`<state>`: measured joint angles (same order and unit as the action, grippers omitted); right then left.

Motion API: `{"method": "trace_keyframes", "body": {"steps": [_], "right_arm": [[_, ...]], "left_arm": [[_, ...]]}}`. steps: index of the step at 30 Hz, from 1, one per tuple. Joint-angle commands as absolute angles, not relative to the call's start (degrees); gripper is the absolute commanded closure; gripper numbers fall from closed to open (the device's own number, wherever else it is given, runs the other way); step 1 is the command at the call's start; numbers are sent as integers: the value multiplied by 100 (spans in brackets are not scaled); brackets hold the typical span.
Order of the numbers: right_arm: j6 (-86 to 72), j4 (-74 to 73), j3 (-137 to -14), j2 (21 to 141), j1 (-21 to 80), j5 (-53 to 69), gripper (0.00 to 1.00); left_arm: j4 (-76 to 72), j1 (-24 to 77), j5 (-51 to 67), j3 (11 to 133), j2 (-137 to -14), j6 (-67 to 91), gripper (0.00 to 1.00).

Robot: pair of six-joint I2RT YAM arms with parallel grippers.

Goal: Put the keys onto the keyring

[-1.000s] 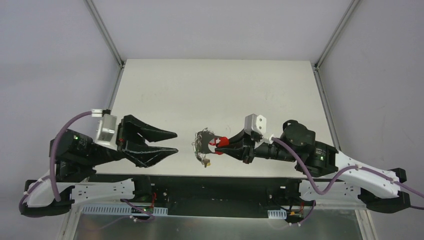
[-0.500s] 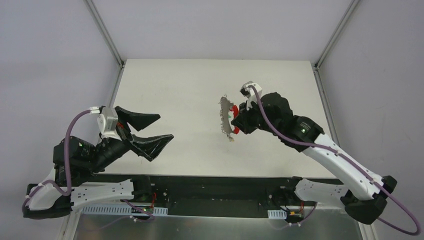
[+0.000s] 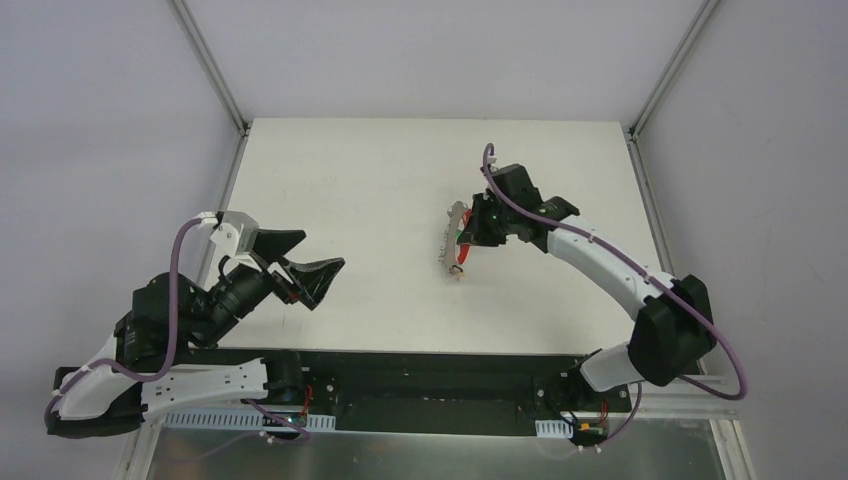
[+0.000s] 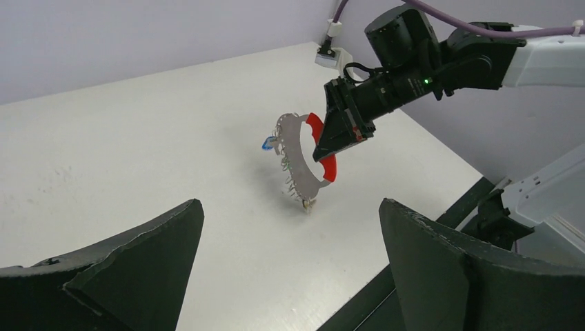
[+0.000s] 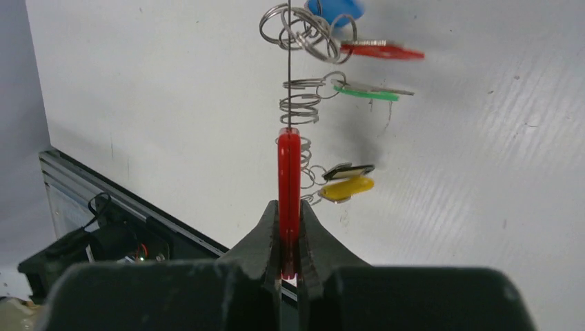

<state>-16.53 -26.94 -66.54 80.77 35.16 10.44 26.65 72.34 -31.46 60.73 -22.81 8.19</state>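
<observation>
My right gripper is shut on the red curved clip of the keyring and holds the bunch upright over the table's right middle. The grey flat piece and silver rings hang with it. Keys dangle from the rings: blue, red, green, black and yellow. The lowest key is at or just above the tabletop. My left gripper stands wide open near the left front, holding nothing and well apart from the bunch.
The white table ends in a black front rail by the arm bases. Metal frame posts rise at the back corners. The right arm reaches across the right side.
The right arm has lowered the keyring from near the front edge and carried it farther back and right. The left gripper has opened wide and drawn back to the left.
</observation>
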Motion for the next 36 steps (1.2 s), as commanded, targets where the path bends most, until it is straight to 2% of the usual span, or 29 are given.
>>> {"method": "trace_keyframes", "body": {"steps": [1, 10, 16, 17, 21, 31, 32, 33, 36], "right_arm": [[-2692, -1690, -6646, 8667, 3357, 1476, 100], [-3462, -990, -6760, 9777, 3182, 1425, 100], [-3714, -797, -6740, 10247, 3096, 1382, 86], [-3737, -725, -6660, 10216, 3087, 1304, 82], [-3673, -694, -6486, 10030, 3065, 1092, 55], [-3121, -1235, -6287, 8799, 3050, 546, 12], [-3021, -1352, -6304, 8649, 3053, 437, 5], [-2931, -1472, -6333, 8494, 3057, 329, 2], [-2691, -1861, -6469, 8081, 3062, -168, 1]], "left_arm": [[2829, 7244, -3421, 6002, -2457, 911, 1], [2889, 7242, -3410, 5928, -2799, 893, 1], [2918, 7242, -3259, 6032, -3137, 744, 1], [2918, 7242, -3226, 6032, -3164, 724, 1], [2918, 7242, -3212, 5968, -3179, 685, 1], [2834, 7242, -3545, 6085, -3311, 464, 1], [2868, 7242, -3611, 6165, -3374, 466, 1], [2912, 7243, -3659, 6228, -3454, 449, 1], [2971, 7243, -3752, 6374, -3694, 306, 1]]}}
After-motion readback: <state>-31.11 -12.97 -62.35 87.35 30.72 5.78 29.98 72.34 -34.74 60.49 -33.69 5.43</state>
